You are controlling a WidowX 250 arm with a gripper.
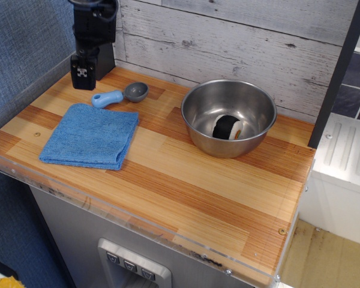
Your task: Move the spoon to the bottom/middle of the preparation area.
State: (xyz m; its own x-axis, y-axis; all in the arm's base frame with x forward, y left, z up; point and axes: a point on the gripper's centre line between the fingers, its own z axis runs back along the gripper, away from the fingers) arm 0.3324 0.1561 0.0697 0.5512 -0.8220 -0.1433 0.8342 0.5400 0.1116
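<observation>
- Spoon (120, 95) lay flat at the back left of the wooden surface (186, 180), grey bowl end toward the steel bowl (228, 117), blue handle pointing left. It sat just behind the back edge of the folded blue cloth (90, 135), near it but apparently not touching.
- Claw (83, 73) hung over the back-left corner, left of the handle tip and clear of the spoon. It held nothing. Tip seen nearly end-on and dark, so I could not tell whether the fingers were spread or pressed together.
- Task not started in effect: spoon untouched, and the front-middle strip of the surface, by the clear plastic edge, had nothing on it.
- Risk 1: the handle was short, thick and low. A descent off-centre would likely push it sideways or spin it instead of gripping.
- Risk 2: the cloth was close. A finger landing on the near side could snag the cloth edge and drag it.
- Risk 3: the rounded handle could slip from a shallow pinch in transit, dropping onto the cloth or rolling toward the steel bowl.
- Risk 4: the target lay beside the front edge. Release too far forward might send the spoon over the plastic lip.
- Steel bowl held a dark roll-like object (227, 127); well away from the likely path.
</observation>
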